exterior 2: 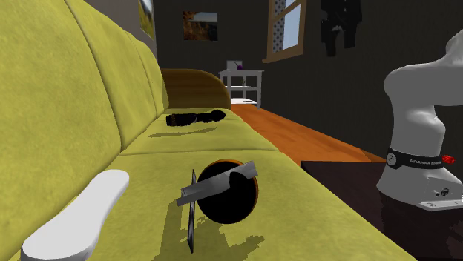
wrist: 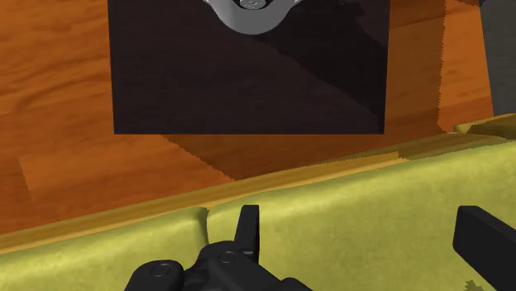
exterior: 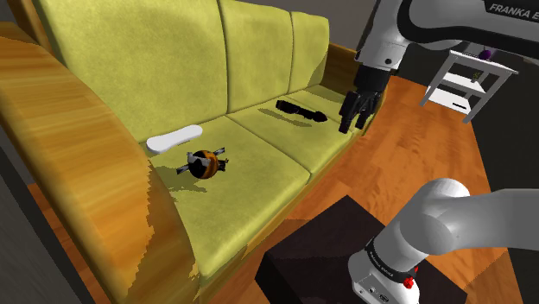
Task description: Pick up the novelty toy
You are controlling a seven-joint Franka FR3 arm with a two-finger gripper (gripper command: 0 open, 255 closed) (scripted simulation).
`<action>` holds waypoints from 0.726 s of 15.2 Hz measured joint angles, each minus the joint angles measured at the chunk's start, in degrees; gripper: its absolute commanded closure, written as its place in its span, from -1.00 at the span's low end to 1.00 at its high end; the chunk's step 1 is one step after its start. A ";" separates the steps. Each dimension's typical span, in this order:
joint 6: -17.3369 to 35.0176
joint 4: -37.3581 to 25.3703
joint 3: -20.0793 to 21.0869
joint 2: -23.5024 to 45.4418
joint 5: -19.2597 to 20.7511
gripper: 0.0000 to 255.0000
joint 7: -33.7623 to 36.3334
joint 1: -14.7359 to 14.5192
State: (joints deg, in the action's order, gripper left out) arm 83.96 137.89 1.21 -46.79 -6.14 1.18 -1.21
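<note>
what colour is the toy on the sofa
The novelty toy is orange with black stripes, clearest in the shoulder view.

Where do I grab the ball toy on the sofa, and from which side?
Take the ball toy by its round body, coming from above. Its grey blades stick out sideways, so set the fingers across the ball between them.

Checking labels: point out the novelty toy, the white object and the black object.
novelty toy [exterior: 205,162]: shoulder view, its round orange-and-black body.
white object [exterior: 174,137]: shoulder view, its flat middle.
black object [exterior: 301,110]: shoulder view, its middle.
</note>
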 measured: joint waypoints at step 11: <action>11.09 -1.62 11.18 13.19 -7.97 -1.00 19.52 1.10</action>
State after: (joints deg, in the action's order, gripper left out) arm 95.05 136.27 12.39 -33.60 -14.11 20.70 -0.11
